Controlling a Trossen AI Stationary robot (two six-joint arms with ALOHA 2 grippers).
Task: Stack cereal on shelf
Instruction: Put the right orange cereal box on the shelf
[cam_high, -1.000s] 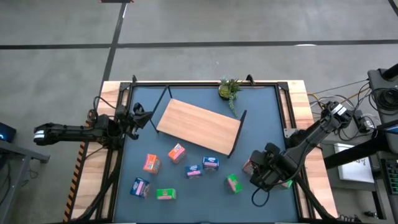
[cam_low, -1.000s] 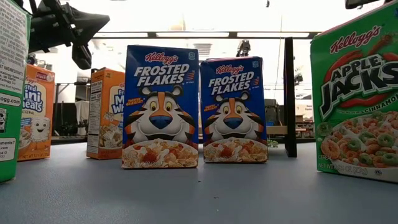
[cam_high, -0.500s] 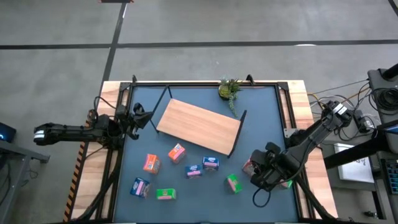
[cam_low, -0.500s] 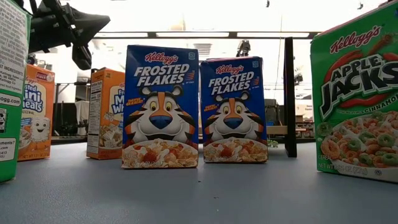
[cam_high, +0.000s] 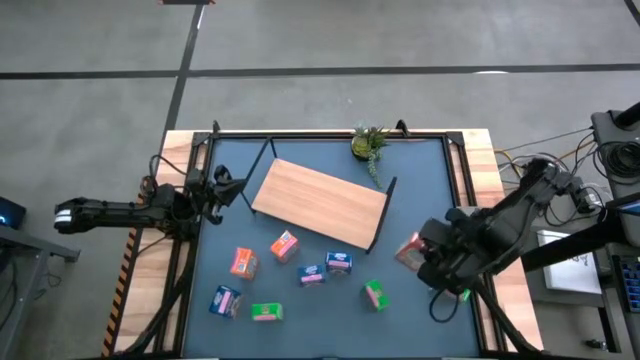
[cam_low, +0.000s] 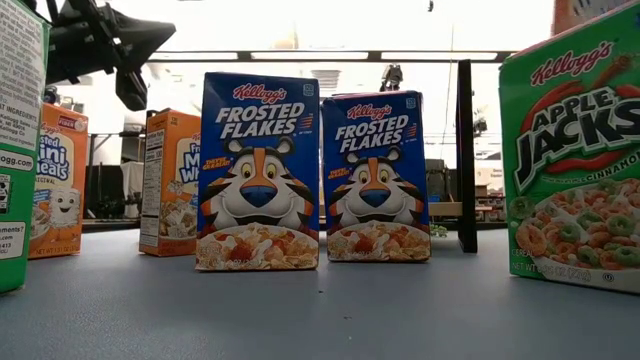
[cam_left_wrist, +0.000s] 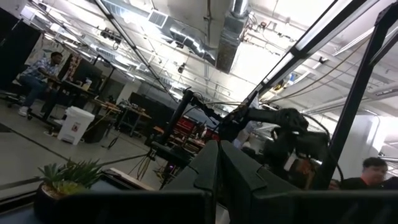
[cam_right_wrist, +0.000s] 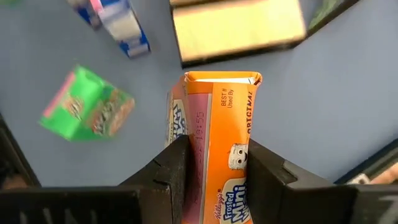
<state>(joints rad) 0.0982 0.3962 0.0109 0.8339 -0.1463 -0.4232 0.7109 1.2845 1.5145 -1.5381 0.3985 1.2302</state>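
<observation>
In the high view the light-wood shelf (cam_high: 320, 200) stands slantwise at mid-table on its black end legs. Several small cereal boxes lie or stand on the blue tabletop nearer than it: two orange-red (cam_high: 242, 262) (cam_high: 285, 245), blue ones (cam_high: 311, 274) (cam_high: 339, 263) (cam_high: 225, 301), green ones (cam_high: 376, 295) (cam_high: 266, 312). My right gripper (cam_high: 425, 255) is shut on another orange-red box (cam_high: 410, 248) near the shelf's right end. My left gripper (cam_high: 225, 185) waits shut at the table's left edge. My right gripper (cam_right_wrist: 217, 158) pinches the orange-red box between its two fingers (cam_right_wrist: 177, 168), which lie across the box's long sides (cam_right_wrist: 199, 134). It comes from above, slanting. The box is lifted clear of the table, its folded end (cam_right_wrist: 221, 78) pointing away from the wrist.
A small potted plant (cam_high: 370, 142) stands at the far edge behind the shelf. In the low view two blue Frosted Flakes boxes (cam_low: 258, 170) (cam_low: 377, 175) stand upright, a green box (cam_low: 575, 160) at the right, and the shelf's black leg (cam_low: 465, 155) behind.
My right gripper, shut on the orange-red box, has risen and moved toward the table's right and far side. The box has come off the tabletop with it. The left arm and the other boxes have kept still.
</observation>
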